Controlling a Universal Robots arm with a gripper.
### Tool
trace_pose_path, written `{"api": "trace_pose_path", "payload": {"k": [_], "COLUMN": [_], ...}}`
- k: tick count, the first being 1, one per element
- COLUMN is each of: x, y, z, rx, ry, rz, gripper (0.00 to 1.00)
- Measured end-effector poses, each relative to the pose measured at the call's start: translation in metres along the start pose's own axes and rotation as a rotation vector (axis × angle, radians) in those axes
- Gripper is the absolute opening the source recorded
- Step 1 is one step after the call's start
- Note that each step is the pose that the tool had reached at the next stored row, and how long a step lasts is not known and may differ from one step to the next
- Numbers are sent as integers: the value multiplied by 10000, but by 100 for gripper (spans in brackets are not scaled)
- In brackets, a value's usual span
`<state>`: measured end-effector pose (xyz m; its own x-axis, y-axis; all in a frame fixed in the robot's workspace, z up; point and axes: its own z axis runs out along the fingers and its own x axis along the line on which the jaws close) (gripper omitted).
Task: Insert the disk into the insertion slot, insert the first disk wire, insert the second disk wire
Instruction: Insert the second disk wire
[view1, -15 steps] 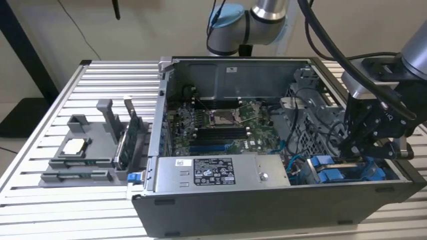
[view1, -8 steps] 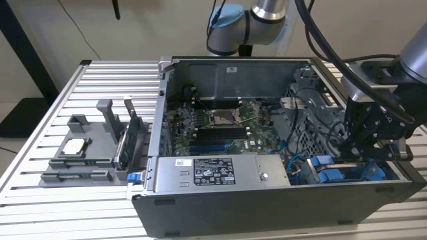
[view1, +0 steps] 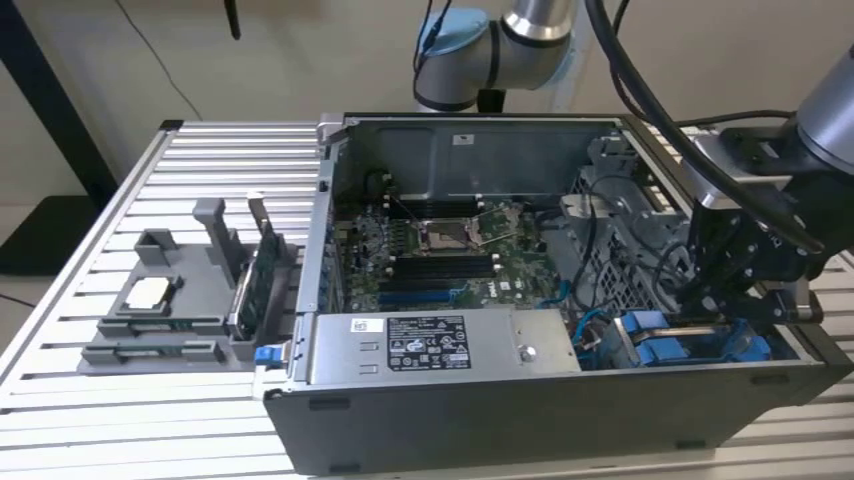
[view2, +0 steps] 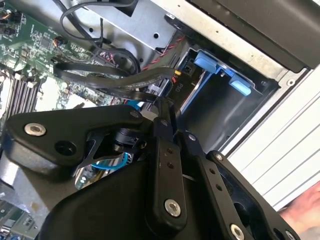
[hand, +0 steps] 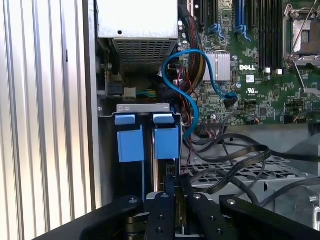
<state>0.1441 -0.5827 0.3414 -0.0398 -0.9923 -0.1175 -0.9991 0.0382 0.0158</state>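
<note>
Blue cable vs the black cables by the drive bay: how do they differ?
Colour: the blue cable is bright blue, while the black cables are dark.
Shape: the blue cable is a narrow band, and the black cables look wider and flatter.
Route: the blue cable loops up over the motherboard, and the black cables sag over the perforated metal floor.
Shared: both run loose and curved inside the case.
</note>
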Motion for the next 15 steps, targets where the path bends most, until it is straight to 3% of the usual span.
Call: {"api": "trace_pose_path", "payload": {"k": [7,9,10,15], "x": [8,0,-6,-31], "y": [-2,-1,1,4], "z": [65,-8,-61,-270], "rx": [36,23,22,21], "ry": [-12,-22,-9,-9], "rz": [-16,-17,-15,-11], "gripper": [16,17,24,24]}}
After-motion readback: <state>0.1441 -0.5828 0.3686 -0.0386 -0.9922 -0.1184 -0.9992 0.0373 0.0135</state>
